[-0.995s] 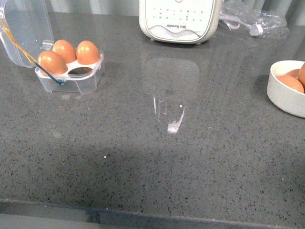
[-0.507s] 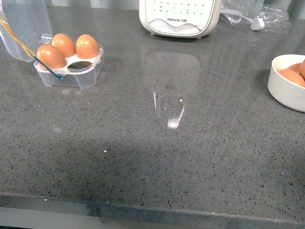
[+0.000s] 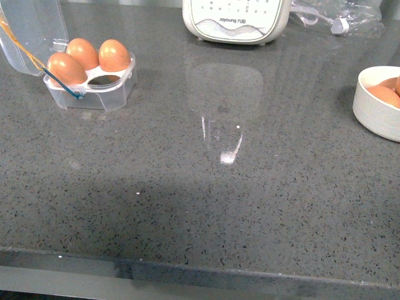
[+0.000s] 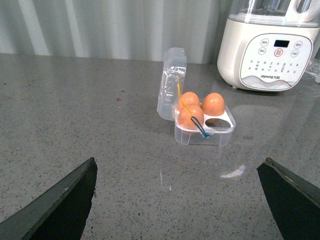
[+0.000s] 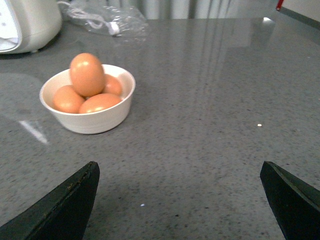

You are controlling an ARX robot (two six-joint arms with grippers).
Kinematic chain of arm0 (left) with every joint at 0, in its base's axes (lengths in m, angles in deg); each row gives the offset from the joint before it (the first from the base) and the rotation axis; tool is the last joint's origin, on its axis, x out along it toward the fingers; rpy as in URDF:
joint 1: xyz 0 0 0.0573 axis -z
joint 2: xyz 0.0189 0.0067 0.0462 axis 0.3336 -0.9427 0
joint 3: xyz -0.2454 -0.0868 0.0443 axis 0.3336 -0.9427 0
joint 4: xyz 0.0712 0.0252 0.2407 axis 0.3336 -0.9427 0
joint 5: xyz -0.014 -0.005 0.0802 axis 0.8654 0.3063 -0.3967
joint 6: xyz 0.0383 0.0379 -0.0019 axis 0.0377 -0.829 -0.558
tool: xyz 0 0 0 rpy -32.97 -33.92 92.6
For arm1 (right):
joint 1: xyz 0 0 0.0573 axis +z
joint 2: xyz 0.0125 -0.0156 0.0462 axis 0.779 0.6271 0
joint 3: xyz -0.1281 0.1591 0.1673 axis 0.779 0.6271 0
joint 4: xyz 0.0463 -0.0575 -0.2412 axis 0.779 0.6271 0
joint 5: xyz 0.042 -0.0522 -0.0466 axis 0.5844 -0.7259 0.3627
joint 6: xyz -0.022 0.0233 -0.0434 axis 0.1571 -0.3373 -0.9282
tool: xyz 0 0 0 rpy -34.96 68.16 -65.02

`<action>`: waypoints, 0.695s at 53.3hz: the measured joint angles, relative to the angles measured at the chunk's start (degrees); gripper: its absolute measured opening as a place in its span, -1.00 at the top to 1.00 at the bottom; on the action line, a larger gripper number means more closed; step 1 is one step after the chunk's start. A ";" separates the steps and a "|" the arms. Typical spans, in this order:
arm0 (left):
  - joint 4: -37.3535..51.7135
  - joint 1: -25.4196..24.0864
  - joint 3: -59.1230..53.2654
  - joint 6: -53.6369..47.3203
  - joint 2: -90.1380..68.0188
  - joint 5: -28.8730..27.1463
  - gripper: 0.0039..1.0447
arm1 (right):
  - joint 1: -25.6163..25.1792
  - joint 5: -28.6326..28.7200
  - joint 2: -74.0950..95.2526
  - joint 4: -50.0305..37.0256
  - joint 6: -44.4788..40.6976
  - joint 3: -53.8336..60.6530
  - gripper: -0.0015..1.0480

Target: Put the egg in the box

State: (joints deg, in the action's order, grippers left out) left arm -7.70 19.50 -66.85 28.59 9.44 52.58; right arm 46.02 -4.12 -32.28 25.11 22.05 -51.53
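Note:
The box stands at the far left of the counter with its clear lid swung up and back. Three brown eggs fill three slots; the near right slot is empty. A round white bowl at the right edge holds more brown eggs; in the right wrist view one egg lies on top of the others. Neither arm shows in the front view. My left gripper is open, low over the counter, a short way from the box. My right gripper is open and empty, well short of the bowl.
A white Joyoung appliance stands at the back centre, with a crumpled clear plastic bag to its right. The grey speckled counter ends at its front edge near the bottom of the front view.
The front view has slid: box, appliance and bowl sit a little higher in the picture and more of the counter's front edge shows. Nothing on the counter has moved against the rest.

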 joint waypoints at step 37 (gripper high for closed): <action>-0.09 0.00 0.00 0.00 0.02 -0.07 -0.87 | -26.73 31.12 38.25 -30.80 -0.15 -20.28 -0.86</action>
State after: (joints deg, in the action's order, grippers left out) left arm -7.79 19.50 -66.85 28.59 9.46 52.51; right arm 19.29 27.00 5.97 -5.69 21.89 -71.81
